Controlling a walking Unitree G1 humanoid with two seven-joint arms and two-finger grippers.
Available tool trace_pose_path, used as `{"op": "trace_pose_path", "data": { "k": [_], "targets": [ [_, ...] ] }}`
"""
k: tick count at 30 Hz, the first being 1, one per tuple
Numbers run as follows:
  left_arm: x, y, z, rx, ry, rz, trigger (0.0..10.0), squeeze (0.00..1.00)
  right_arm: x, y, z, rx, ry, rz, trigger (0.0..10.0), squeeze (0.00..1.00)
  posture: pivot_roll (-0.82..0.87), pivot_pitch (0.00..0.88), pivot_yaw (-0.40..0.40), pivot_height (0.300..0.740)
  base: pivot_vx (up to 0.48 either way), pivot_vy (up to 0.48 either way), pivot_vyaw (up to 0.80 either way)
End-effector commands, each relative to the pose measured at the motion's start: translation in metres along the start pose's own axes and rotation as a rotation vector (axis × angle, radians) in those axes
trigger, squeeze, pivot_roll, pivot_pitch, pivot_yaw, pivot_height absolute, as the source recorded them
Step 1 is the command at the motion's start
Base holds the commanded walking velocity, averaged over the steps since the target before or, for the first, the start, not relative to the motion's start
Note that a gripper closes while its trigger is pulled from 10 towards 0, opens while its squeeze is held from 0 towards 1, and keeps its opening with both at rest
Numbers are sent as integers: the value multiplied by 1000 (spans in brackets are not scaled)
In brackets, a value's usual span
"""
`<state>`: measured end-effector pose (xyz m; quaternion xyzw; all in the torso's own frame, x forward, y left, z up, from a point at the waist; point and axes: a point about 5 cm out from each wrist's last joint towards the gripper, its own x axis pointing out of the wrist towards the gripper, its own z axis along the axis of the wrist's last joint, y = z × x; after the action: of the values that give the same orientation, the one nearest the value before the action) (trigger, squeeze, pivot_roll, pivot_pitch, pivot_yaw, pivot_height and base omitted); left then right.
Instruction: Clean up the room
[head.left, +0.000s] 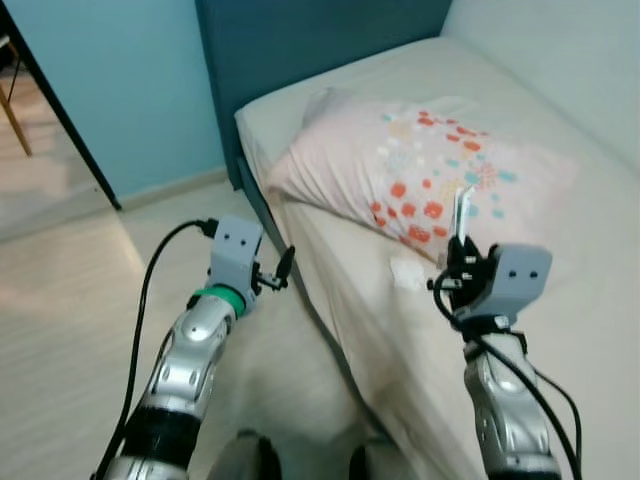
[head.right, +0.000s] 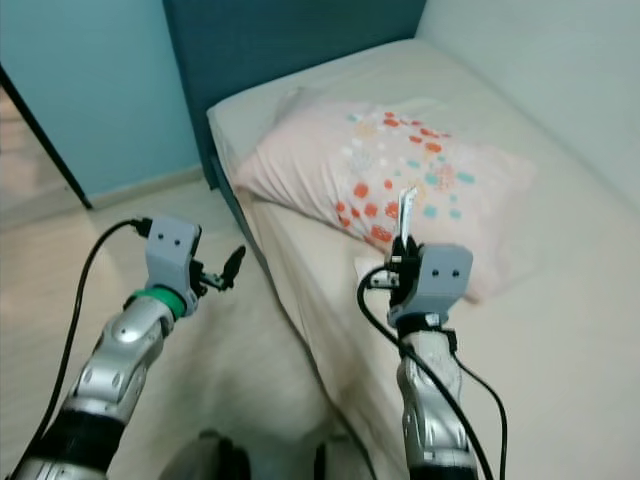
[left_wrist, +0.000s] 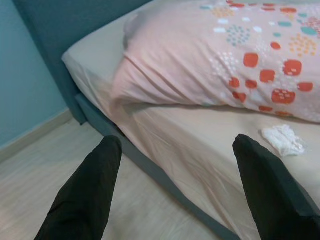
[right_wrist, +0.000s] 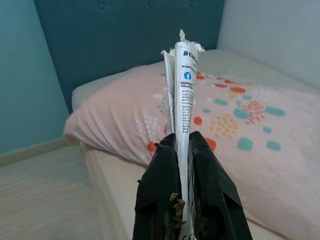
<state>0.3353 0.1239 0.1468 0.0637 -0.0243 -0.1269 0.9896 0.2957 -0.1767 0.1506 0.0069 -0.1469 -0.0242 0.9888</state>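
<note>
While the right gripper (right_wrist: 182, 150) pinched a thin, light wrapper (right_wrist: 183, 100), the left gripper (left_wrist: 180, 165) stood open over the floor, away from the soft crumpled tissue (left_wrist: 283, 139), easy to squeeze.

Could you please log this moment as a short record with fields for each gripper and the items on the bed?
right gripper: shut on a flat printed wrapper, held upright over the bed
left gripper: open, empty, beside the bed over the floor
pillow: pink, dotted, by the headboard
crumpled tissue: on the sheet before the pillow
</note>
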Motion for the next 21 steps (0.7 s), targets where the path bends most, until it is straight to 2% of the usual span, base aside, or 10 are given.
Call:
{"op": "trace_pose_path", "data": {
  "k": [1, 7, 21],
  "targets": [
    [0, -5, -6, 3, 20, -11, 10000, 0, -5, -6, -6, 0, 21, -28, 10000, 0, 1, 144, 8, 740, 0, 0, 0],
    [1, -5, -8, -9, 31, -1, 10000, 0, -4, -12, -10, 1, 48, -86, 10000, 0, 1, 144, 8, 740, 0, 0, 0],
    [1, -6, -8, -19, 35, -10, 10000, 0, -5, -10, -10, 42, 44, -88, 10000, 0, -1, 151, 12, 740, 0, 0, 0]
  ]
}}
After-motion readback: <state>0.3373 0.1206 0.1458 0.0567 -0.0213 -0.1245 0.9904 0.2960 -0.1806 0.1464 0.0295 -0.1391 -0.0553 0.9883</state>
